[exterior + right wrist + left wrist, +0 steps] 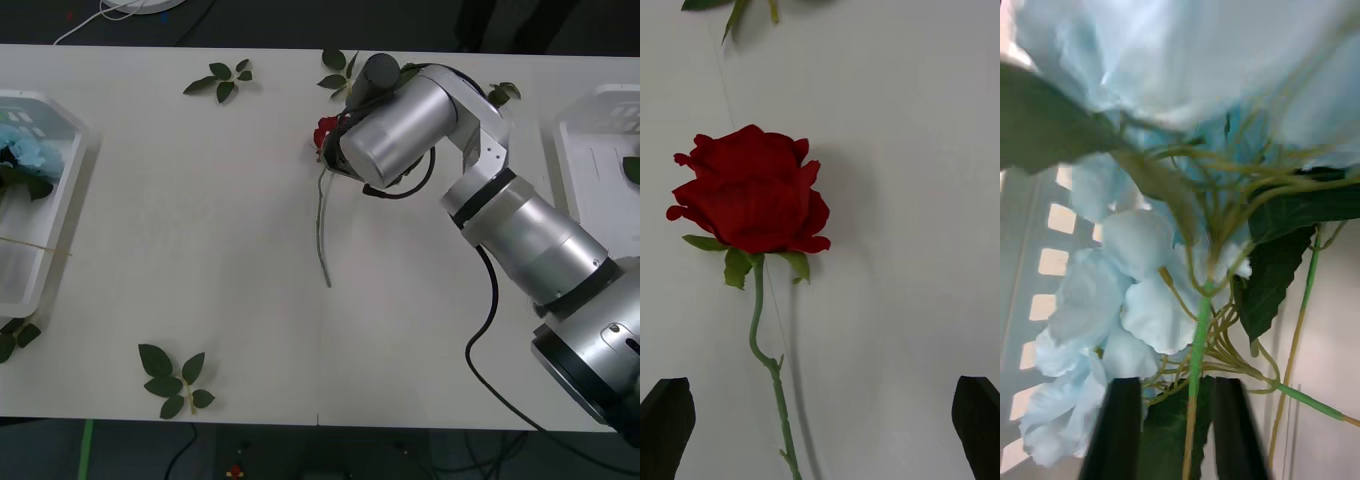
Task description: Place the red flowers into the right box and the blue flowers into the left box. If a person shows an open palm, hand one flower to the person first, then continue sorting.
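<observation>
A red flower (325, 132) lies on the white table, bloom toward the far side, its stem (322, 230) running toward me. My right gripper (820, 427) hovers above this rose (752, 191), open, one black finger (666, 420) on either side of the stem without touching it. At the table's left edge, the left box (60, 215) holds a blue flower (20, 155). My left gripper (1176, 431) is over that box (1045, 262), fingers (1116, 427) drawn close around the stem of the blue flower (1142, 292). The right box (585, 170) stands at the table's right edge.
Loose green leaf sprigs lie at the far left (222, 80), the near left (172, 380), behind the rose (338, 70) and behind my right arm (500, 93). A green leaf (632, 168) lies in the right box. The right arm's elbow spans the table's right half.
</observation>
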Robot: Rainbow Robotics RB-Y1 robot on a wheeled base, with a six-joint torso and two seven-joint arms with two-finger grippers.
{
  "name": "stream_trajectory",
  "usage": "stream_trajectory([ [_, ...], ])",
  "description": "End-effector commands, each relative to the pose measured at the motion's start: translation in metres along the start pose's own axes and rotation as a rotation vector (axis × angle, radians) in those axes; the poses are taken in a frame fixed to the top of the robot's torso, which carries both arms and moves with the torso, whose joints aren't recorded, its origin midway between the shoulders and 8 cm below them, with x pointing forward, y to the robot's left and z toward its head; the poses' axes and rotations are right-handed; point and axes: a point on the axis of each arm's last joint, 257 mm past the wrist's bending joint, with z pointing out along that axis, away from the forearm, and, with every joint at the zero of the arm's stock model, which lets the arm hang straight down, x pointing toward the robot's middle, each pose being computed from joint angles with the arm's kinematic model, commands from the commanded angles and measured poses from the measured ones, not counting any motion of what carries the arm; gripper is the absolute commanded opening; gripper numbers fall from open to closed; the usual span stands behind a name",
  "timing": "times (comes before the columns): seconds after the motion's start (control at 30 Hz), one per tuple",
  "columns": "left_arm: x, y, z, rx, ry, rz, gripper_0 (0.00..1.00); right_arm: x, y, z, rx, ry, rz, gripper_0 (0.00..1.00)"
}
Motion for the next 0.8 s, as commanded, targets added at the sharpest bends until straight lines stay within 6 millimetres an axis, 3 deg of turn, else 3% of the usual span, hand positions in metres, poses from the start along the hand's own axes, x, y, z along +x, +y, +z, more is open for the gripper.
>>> stream_trajectory([
  [0.03,-0.001,0.007,-0.001,-0.029,-0.021,0.095,1.00,-0.013,0.048,0.001,-0.033,-0.065,-0.028,1.00],
  [0.57,-0.010,0.011,-0.005,-0.032,-0.045,0.093,1.00,0.008,0.062,0.043,-0.003,-0.095,-0.091,1.00],
  [0.8,-0.040,-0.001,-0.022,0.047,-0.067,0.032,1.00,0.012,0.058,0.058,0.019,-0.117,-0.127,1.00],
])
